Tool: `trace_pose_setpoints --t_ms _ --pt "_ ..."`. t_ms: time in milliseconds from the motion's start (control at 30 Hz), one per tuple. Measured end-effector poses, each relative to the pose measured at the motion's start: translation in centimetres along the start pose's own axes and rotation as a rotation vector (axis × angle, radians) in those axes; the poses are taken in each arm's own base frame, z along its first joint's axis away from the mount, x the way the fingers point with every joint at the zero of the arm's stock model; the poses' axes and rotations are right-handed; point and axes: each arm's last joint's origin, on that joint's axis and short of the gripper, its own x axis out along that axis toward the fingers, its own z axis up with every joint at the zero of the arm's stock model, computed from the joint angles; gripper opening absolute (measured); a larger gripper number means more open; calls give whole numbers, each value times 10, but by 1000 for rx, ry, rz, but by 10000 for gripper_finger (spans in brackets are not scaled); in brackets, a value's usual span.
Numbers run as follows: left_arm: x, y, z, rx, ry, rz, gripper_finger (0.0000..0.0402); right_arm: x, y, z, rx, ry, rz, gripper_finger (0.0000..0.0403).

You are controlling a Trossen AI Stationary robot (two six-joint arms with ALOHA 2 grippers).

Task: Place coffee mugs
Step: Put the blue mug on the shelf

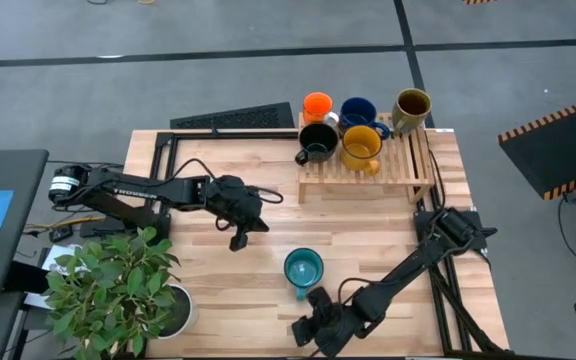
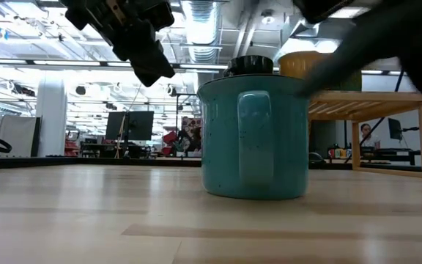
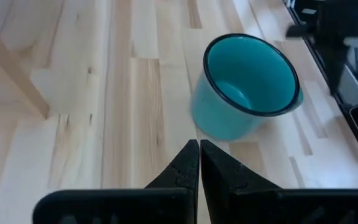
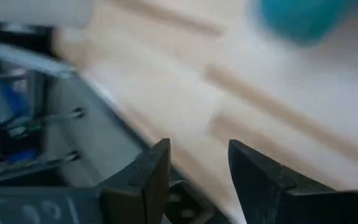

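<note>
The teal mug (image 1: 303,268) stands upright on its base on the table, its handle (image 2: 255,139) turned toward the near edge. The orange (image 1: 317,105), dark blue (image 1: 357,112), olive-brown (image 1: 412,105), black (image 1: 318,140) and yellow (image 1: 361,147) mugs sit on a wooden rack (image 1: 368,175) at the far right. My left gripper (image 1: 238,240) hovers shut to the left of the teal mug (image 3: 247,84), raised off the table (image 2: 149,59). My right gripper (image 1: 306,330) is open, low by the near edge, just nearer than the teal mug (image 4: 300,18).
A leafy plant in a white pot (image 1: 118,290) stands at the near left corner. A dark keyboard (image 1: 233,118) lies past the table's far edge. A black frame (image 1: 163,150) runs along the table's left and far sides. Bare wood lies between the rack and the teal mug.
</note>
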Motion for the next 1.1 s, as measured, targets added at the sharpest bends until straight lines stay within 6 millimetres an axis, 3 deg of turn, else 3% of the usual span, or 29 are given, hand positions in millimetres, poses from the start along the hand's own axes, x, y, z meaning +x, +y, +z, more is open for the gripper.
trace_pose_setpoints --t_ms 167,400,767,1000,1100 --pt "0 0 0 -33 5 -6 0 -9 -2 12 -8 -109 -115 190" --pt "1 -4 -1 -91 11 -36 0 -3 -3 36 -28 -186 -172 191" --pt "5 -29 -4 -42 27 -57 0 6 5 62 -115 -209 -147 189" --pt "6 -33 -5 -43 25 -22 0 14 5 77 -82 -239 -142 150" --pt "10 -35 -20 -58 55 -32 0 15 8 82 -61 -246 -122 135"
